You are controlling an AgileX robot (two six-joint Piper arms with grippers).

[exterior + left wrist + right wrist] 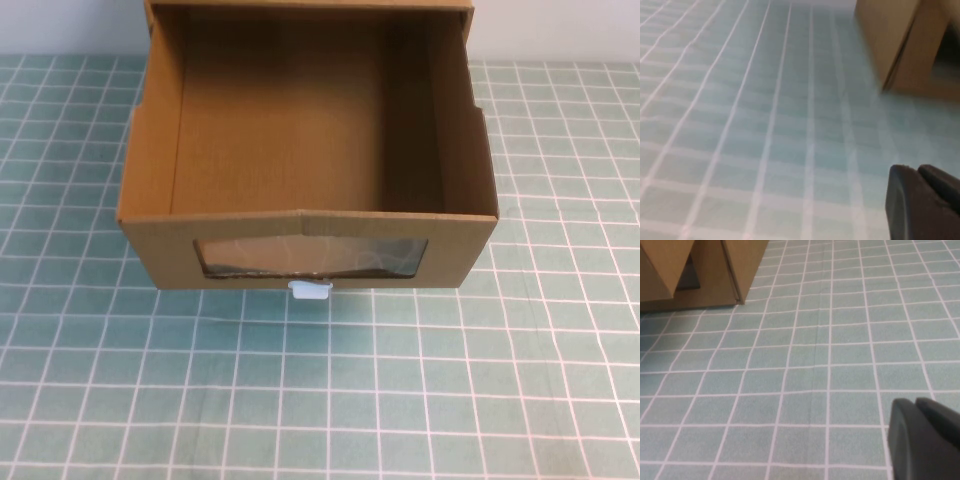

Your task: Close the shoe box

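green grid tablecloth [100, 400], shoe box [300, 250] on it

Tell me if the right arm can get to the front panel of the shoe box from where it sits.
Probably yes. The shoe box stands pulled open, and only bare checked cloth shows between it and the right end effector. The left end effector stays off to its own side.

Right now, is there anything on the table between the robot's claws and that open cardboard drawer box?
Nothing visible. The shoe box stands pulled open, its drawer empty. In each wrist view only bare checked tablecloth lies between the gripper and the cardboard. The left gripper and right gripper are both back from the box, outside the high view.
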